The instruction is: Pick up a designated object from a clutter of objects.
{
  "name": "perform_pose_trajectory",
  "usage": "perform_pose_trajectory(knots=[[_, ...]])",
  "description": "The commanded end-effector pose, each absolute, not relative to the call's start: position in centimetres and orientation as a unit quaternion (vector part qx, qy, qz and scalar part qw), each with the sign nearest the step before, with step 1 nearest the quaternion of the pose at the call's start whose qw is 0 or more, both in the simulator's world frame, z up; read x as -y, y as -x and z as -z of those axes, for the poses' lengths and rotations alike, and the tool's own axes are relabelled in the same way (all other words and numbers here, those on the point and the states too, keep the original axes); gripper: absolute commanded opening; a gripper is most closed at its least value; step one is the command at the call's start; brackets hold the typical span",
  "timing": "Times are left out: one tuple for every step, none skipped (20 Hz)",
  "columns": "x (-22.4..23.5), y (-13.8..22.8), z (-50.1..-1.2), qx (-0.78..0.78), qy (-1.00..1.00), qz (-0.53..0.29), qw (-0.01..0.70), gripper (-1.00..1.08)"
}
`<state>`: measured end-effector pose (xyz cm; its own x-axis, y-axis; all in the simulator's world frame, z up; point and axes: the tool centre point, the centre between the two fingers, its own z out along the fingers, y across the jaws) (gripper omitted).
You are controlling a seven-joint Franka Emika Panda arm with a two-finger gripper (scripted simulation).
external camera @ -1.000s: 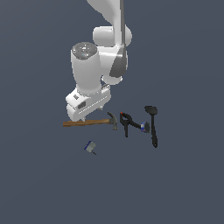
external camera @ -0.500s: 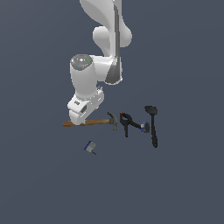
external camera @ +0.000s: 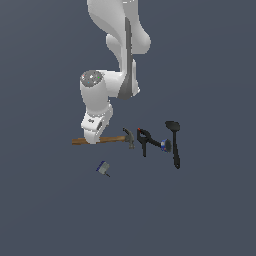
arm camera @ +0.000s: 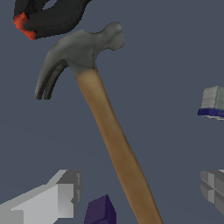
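Lowered since the earlier frames, the gripper (external camera: pixel 92 136) now sits over the hammer (external camera: pixel 102 140), whose wooden handle runs between its spread, empty fingers (arm camera: pixel 48 199), a straddle that suits a mid-handle pinch. Its grey head points toward the black clamp (external camera: pixel 145 141), which lies just beside the claw. Next comes a blue can-like item, then the black spoon (external camera: pixel 175 142). A small purple block (arm camera: pixel 100 211) crowds the handle, while a grey-blue piece (external camera: pixel 103 168) lies apart, leaving room to lift straight up.

Brown-handled, grey-headed hammer (arm camera: pixel 109 131); purple block (arm camera: pixel 100 211)
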<state>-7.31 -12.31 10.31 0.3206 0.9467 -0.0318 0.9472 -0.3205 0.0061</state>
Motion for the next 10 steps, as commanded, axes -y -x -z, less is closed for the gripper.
perform_pose_trajectory(knots=[[12.5,8.0,-9.4,-0.607,-0.795,0.009,0.009,1.00],[12.6,8.3,-9.1,-0.615,-0.788,0.009,0.008,1.00],[12.6,8.5,-8.8,-0.623,-0.782,0.008,0.007,1.00],[12.7,8.8,-8.5,-0.631,-0.776,0.007,0.006,1.00],[12.7,9.0,-8.3,-0.637,-0.770,0.006,0.005,1.00],[12.8,9.2,-8.1,-0.644,-0.765,0.006,0.005,1.00],[12.8,9.4,-7.9,-0.650,-0.760,0.005,0.004,1.00],[12.8,9.6,-7.7,-0.655,-0.756,0.004,0.003,1.00],[12.8,9.7,-7.5,-0.660,-0.751,0.004,0.003,1.00],[12.8,9.9,-7.3,-0.664,-0.748,0.003,0.002,1.00]])
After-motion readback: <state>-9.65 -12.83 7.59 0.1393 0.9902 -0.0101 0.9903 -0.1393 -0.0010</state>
